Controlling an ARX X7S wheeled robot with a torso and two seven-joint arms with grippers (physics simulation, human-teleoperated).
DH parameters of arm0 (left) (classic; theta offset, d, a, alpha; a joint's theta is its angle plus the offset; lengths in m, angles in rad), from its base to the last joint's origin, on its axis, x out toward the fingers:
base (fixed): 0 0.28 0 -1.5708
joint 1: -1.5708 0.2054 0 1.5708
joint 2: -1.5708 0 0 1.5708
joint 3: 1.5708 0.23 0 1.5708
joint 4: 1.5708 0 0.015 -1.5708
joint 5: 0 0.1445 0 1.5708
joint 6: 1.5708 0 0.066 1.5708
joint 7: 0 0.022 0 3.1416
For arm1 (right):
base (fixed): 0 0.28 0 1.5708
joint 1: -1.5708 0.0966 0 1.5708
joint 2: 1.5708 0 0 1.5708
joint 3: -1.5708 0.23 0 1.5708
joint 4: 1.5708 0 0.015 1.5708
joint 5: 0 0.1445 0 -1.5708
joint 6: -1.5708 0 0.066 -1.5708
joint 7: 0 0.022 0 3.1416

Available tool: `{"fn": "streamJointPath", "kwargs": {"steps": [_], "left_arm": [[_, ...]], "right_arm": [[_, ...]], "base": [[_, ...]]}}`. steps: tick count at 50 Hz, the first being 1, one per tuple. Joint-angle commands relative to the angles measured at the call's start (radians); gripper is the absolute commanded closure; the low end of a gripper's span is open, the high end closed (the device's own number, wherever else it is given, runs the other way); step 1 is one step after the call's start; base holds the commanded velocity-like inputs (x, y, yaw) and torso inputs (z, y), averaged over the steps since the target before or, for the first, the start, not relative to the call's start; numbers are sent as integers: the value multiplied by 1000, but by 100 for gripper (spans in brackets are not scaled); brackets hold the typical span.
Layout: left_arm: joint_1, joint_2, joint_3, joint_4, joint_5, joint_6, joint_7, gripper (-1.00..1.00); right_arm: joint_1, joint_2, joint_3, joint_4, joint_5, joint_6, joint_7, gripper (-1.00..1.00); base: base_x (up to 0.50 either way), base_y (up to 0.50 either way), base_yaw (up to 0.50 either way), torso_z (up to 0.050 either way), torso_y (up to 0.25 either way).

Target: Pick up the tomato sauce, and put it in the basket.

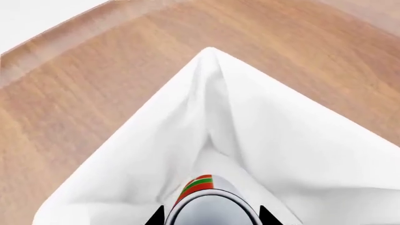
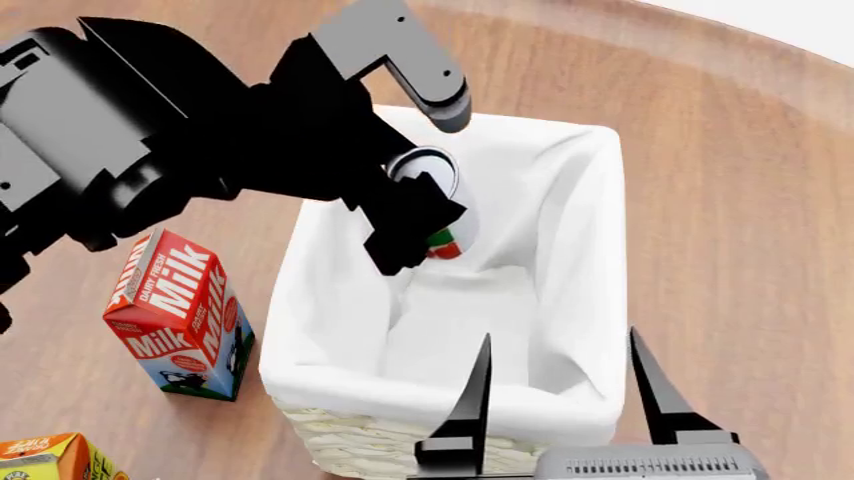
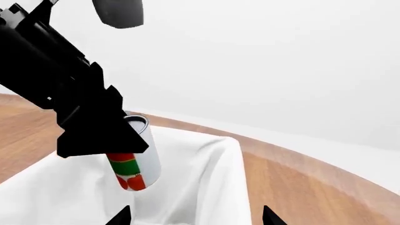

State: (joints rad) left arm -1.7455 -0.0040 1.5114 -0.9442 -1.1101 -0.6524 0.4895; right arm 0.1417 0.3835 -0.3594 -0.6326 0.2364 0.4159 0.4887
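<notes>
The tomato sauce (image 2: 441,205) is held in the air over the basket (image 2: 587,300), above the white cloth lining and inside the line of the rim, toward the basket's far end as the head view shows it. The can is clamped between the black fingers of the left gripper (image 2: 424,215), which is closed on its sides; the silver-grey top is turned up toward the arm, and the red and green label shows below the fingers. In the right wrist view the can (image 3: 132,161) is seen hanging tilted over the lining, with its lower end clear of the cloth and no contact with the basket wall visible. In the left wrist view the can (image 1: 209,204) is seen end-on between two dark fingertips, with a folded corner of the lining (image 1: 209,117) directly beyond it and the wooden table (image 1: 75,108) outside the basket on both sides. The right gripper (image 2: 567,400) is held at the basket's near end, just above the near rim, its two fingers spread wide apart with nothing between them. A red milk carton (image 2: 180,315) is stood upright on the table beside the basket's left wall, close to it but not touching. An orange carton (image 2: 47,458) is cut off at the frame edge, further from the basket than the milk.
</notes>
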Motion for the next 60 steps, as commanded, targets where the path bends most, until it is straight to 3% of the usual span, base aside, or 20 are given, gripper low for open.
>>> {"fn": "streamJointPath", "kwargs": {"steps": [1, 60], "left_arm": [[35, 4, 25, -6, -40, 25, -33, 100], [130, 4, 31, 78, -56, 51, -124, 100]], "right_arm": [[-4, 6, 5, -1, 3, -4, 5, -100], [2, 10, -7, 32, 14, -23, 8, -100]], "base": [[0, 0, 0, 0, 0], [0, 0, 0, 0, 0]]}}
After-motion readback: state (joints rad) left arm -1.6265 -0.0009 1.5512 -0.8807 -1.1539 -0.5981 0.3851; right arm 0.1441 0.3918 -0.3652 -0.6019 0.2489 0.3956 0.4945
